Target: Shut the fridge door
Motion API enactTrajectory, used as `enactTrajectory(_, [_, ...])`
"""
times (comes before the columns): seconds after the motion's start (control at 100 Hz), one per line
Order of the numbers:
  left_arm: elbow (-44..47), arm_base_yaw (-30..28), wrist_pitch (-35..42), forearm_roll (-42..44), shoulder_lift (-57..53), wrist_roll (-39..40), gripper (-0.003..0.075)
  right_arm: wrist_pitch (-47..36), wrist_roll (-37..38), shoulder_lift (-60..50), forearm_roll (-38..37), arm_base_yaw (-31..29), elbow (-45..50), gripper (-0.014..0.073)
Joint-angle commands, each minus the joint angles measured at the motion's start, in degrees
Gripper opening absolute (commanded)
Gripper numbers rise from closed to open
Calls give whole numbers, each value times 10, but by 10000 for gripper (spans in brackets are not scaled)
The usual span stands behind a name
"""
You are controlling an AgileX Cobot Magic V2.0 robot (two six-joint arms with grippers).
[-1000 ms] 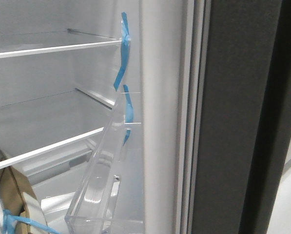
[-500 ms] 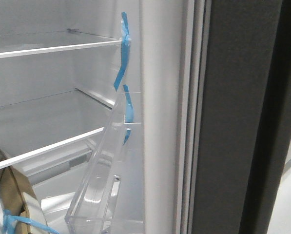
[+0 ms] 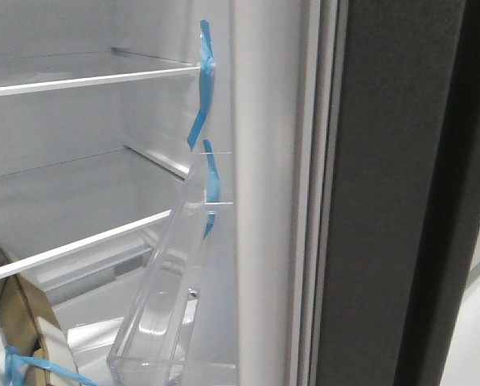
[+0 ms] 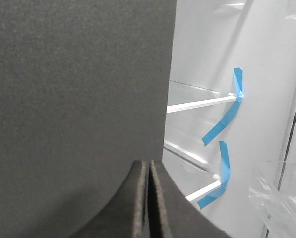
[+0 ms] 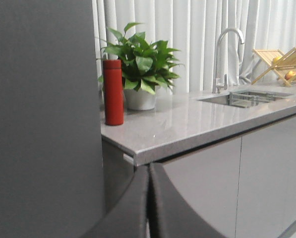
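The fridge door [image 3: 264, 201] stands open, edge-on in the front view. Its white inner lining carries a clear plastic bin [image 3: 163, 310] stuck with blue tape [image 3: 210, 173], and its matte dark grey outer face [image 3: 384, 201] is to the right. Neither gripper shows in the front view. My left gripper [image 4: 148, 168] is shut and empty, close against a plain dark grey panel [image 4: 78, 99]; the white fridge interior [image 4: 202, 59] lies beyond. My right gripper [image 5: 148, 171] is shut and empty beside a dark grey face [image 5: 38, 124].
White fridge shelves [image 3: 87, 80] run across the interior. A cardboard piece tied with blue tape [image 3: 26, 322] sits low on the left. In the right wrist view a grey counter [image 5: 187, 124] bears a red bottle [image 5: 113, 91], a potted plant [image 5: 140, 62] and a sink with tap [image 5: 227, 54], above glossy cabinet doors [image 5: 266, 178].
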State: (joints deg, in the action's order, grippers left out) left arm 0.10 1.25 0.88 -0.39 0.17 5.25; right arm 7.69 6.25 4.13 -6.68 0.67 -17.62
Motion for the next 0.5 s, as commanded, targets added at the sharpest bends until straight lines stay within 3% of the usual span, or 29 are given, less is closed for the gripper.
enactTrajectory(0.0, [16, -1, 44, -1, 11, 2, -21, -22, 0, 42, 1, -1, -65, -76])
enactTrajectory(0.49, [16, -1, 44, -1, 11, 2, -21, 68, 0, 182, 6, 16, -317, -76])
